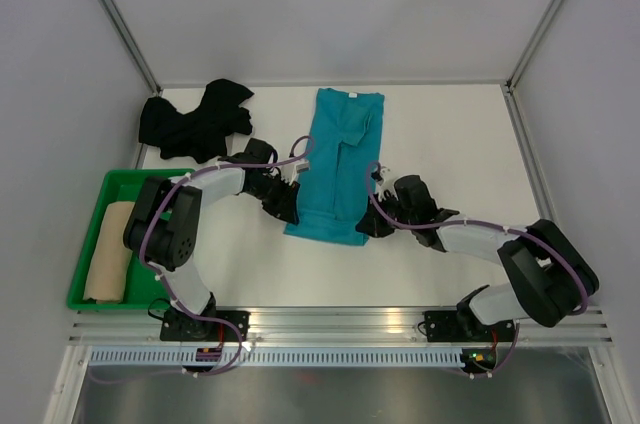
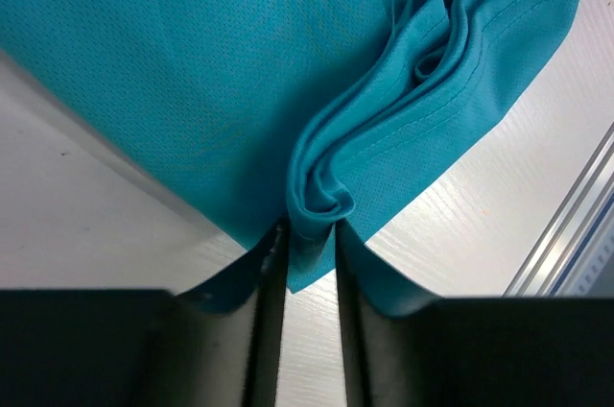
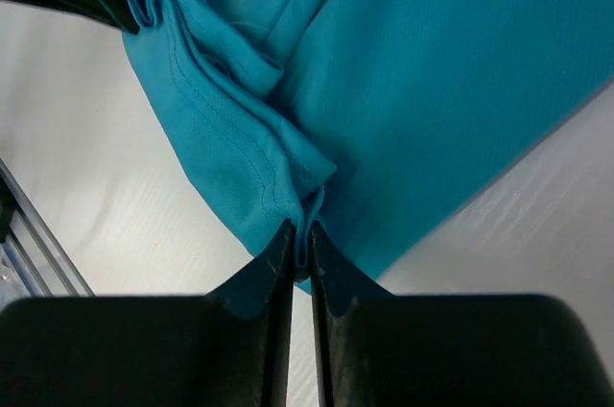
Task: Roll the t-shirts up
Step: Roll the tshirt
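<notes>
One done (tan t-shirt (image 1: 110,249), rolled, in tray (image 1: 100,305)); left end effector (image 2: 309,229) & right end effector (image 3: 300,229) both pinch teal t-shirt (image 1: 335,159) hem, roll just begun; black t-shirt (image 1: 195,122) crumpled on bench.

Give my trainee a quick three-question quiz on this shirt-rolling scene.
1. Where is the tan rolled fabric shirt? A inside the green plastic tray; B beside it; C under it.
2. True or false: the crumpled black fabric t-shirt lies outside the tray.
3. Fill in: the left gripper and right gripper both pinch the near hem of the ____ t-shirt.
Key: 1 A; 2 true; 3 teal: the folded teal fabric t-shirt.
</notes>
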### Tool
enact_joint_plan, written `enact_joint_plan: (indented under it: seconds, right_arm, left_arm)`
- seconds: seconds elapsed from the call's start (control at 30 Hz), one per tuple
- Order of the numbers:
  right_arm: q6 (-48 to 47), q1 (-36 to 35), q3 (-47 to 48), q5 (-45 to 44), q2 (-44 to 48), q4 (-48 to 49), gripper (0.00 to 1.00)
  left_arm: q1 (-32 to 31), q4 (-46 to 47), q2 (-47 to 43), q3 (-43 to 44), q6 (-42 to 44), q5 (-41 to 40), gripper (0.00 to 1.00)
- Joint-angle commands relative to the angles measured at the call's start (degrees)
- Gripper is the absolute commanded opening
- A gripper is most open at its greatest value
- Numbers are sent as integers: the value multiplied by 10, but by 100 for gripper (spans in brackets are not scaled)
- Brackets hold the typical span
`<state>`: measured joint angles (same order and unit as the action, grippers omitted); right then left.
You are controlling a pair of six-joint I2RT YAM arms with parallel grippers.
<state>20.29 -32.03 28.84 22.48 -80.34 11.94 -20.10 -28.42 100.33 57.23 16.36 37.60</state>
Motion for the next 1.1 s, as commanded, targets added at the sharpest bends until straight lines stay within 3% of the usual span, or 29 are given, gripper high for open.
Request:
enact_joint_plan:
  seconds: [0.0, 0.1, 0.2, 0.27, 0.37, 0.4, 0.57, 0.6, 0.67, 0.7, 0.8, 0.93, 1.07]
  right_arm:
    - [17, 0, 30, 12, -19, 39, 15]
    - [22, -1, 44, 11, -35, 17, 10]
    - [29, 1, 63, 2, -51, -12, 8]
    - [29, 5, 73, 0, -61, -26, 7]
    - [32, 8, 74, -9, -68, -37, 6]
    - [36, 10, 75, -12, -69, -43, 6]
    - [41, 21, 75, -27, -75, -76, 6]
    - [41, 21, 74, -31, -74, -79, 8]
    - [40, 21, 71, -34, -68, -79, 15]
    - [38, 21, 72, -39, -65, -82, 16]
    - [49, 35, 72, -38, -48, -89, 18]
    - [31, 75, 73, -32, -29, -118, 43]
    - [39, 76, 42, -27, 27, -109, 44]
  left_arm:
    - [1, 14, -28, 0, 11, 10, 35]
    - [1, -7, -41, 8, 38, 19, 56]
    - [1, -15, -56, 3, 74, 19, 71]
    - [1, -15, -59, -2, 80, 2, 70]
    - [-2, -4, -37, 0, 64, -33, 62]
    - [-1, -1, -30, 4, 58, -44, 54]
    - [-7, 8, -15, 1, 50, -27, 34]
    - [-7, 13, -15, -3, 44, -29, 23]
    - [-8, 23, -14, -4, 35, -26, 13]
    - [-8, 26, -13, -4, 25, -27, 3]
    - [-8, 32, -8, -8, 20, -42, 2]
    - [-9, 38, -3, -14, 16, -44, 2]
    - [-8, 45, -6, -19, 0, -25, 2]
